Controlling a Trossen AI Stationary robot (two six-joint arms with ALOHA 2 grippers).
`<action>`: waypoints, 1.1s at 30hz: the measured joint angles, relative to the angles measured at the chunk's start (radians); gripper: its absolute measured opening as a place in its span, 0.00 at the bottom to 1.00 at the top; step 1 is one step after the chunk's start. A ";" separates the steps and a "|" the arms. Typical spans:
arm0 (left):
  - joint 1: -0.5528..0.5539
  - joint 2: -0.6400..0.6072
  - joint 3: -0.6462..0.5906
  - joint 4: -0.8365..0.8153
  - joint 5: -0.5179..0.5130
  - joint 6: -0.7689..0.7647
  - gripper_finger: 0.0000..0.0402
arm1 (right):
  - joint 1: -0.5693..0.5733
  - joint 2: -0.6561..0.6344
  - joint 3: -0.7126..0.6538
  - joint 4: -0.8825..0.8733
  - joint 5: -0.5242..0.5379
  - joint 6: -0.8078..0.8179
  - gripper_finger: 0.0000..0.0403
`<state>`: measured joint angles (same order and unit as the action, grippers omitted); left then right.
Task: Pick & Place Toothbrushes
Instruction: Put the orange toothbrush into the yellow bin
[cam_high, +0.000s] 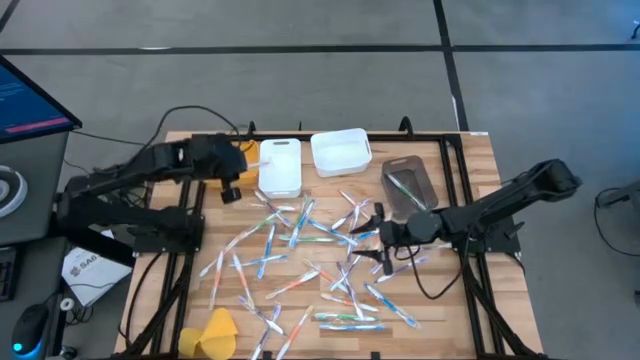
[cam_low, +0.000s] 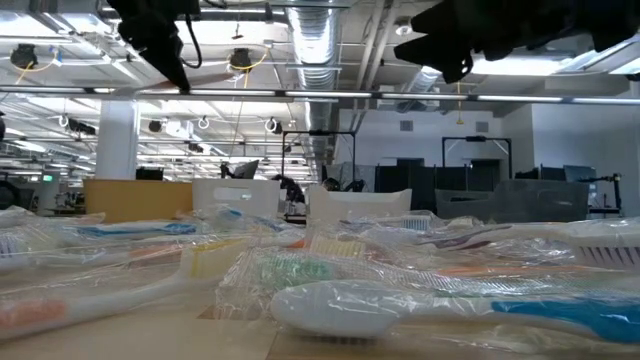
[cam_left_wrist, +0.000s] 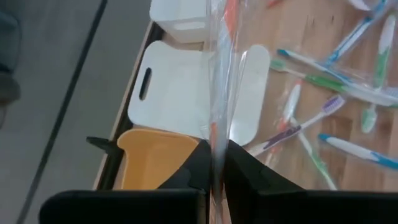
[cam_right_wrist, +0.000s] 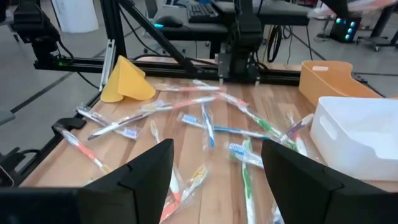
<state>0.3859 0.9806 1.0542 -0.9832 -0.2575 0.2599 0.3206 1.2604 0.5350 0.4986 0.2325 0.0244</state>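
While the left gripper (cam_high: 232, 178) hung over the back left corner of the wooden table (cam_high: 470, 170), its fingers (cam_left_wrist: 186, 171) were pinched shut on a wrapped toothbrush (cam_left_wrist: 222, 74), whose clear sleeve with an orange handle stood straight up between them in the left wrist view. Below it sat an orange bin (cam_left_wrist: 152, 158), just beside a white bin (cam_high: 280, 166) that stood open side up. Further right along the back edge stood a second white bin (cam_high: 341, 152), open side up, and then a brown bin (cam_high: 408, 185) with at least one toothbrush inside. Across the middle of the table lay the toothbrushes (cam_high: 300, 250), dozens of them in clear wrappers, with blue, green, orange and white handles, scattered and overlapping in every direction. At the front left corner sat a yellow cloth lump (cam_high: 212, 333), apart from the main scatter. Toward the right, the right gripper (cam_high: 378, 237) hovered over the right part of the scatter with its fingers (cam_right_wrist: 140, 171) spread wide and nothing between them, several toothbrushes lying on the wood directly below.
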 joint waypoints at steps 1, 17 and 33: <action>0.039 0.000 0.000 -0.001 0.021 0.019 0.04 | 0.000 0.005 0.000 0.019 0.000 -0.004 0.59; 0.311 0.035 -0.002 0.015 0.266 0.154 0.04 | 0.044 0.004 0.000 0.091 0.001 -0.106 0.59; 0.409 0.144 -0.002 0.045 0.288 0.204 0.04 | -0.023 0.004 0.000 0.082 0.000 -0.184 0.59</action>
<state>0.7946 1.1246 1.0519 -0.9384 0.0305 0.4644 0.2981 1.2640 0.5350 0.5810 0.2329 -0.1598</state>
